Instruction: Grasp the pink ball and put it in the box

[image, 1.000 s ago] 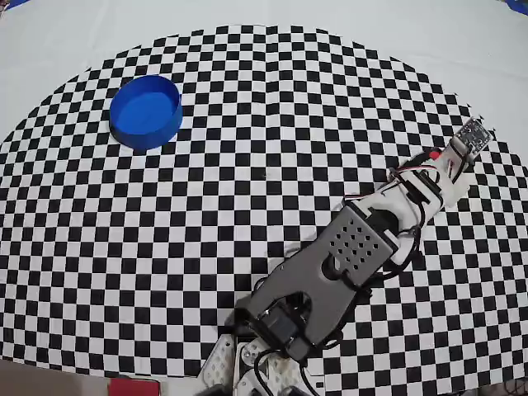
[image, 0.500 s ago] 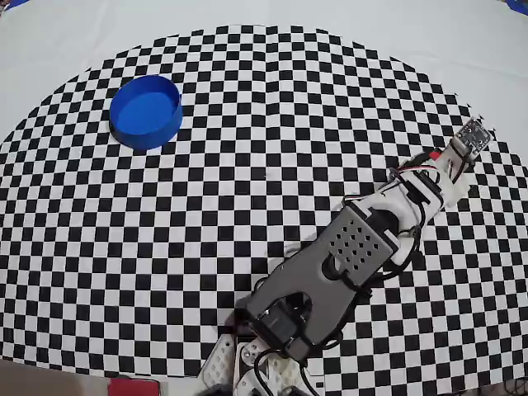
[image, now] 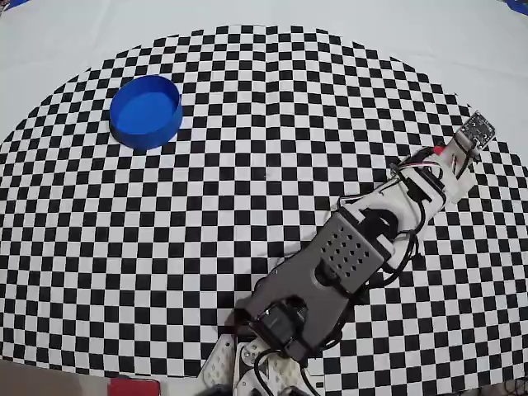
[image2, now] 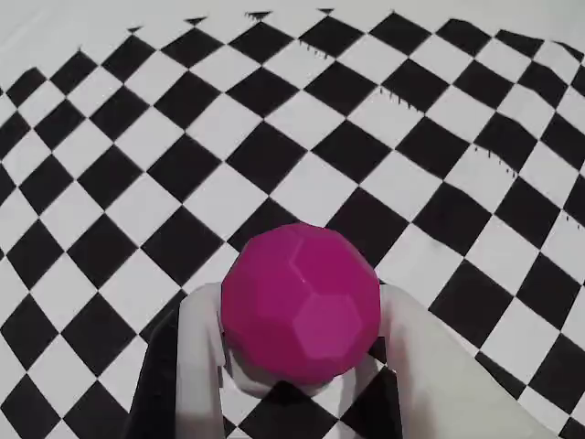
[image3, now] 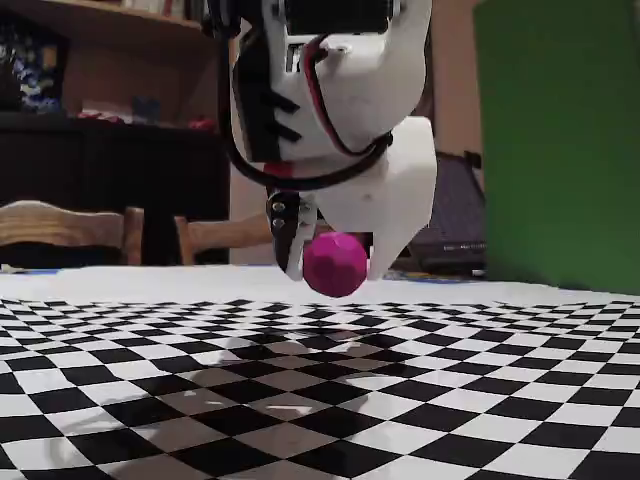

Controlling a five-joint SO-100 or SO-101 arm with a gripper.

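The pink ball is seen clamped between the two white fingers of the gripper, and in the fixed view it is held clear above the checkered cloth, with its reflection visible on the glossy squares below. In the wrist view the pink ball is shown faceted rather than perfectly smooth, pressed on both sides by the fingers, with black and white squares visible beneath it.

In the overhead view the arm is stretched from the near edge of the bench toward the right edge, and the gripper is placed over the right rim of the checkered cloth; the ball itself cannot be made out there, being hidden under the wrist parts.

The box is seen standing upright near the far left part of the checkered cloth, well apart from the gripper, with only its blue floor showing inside.
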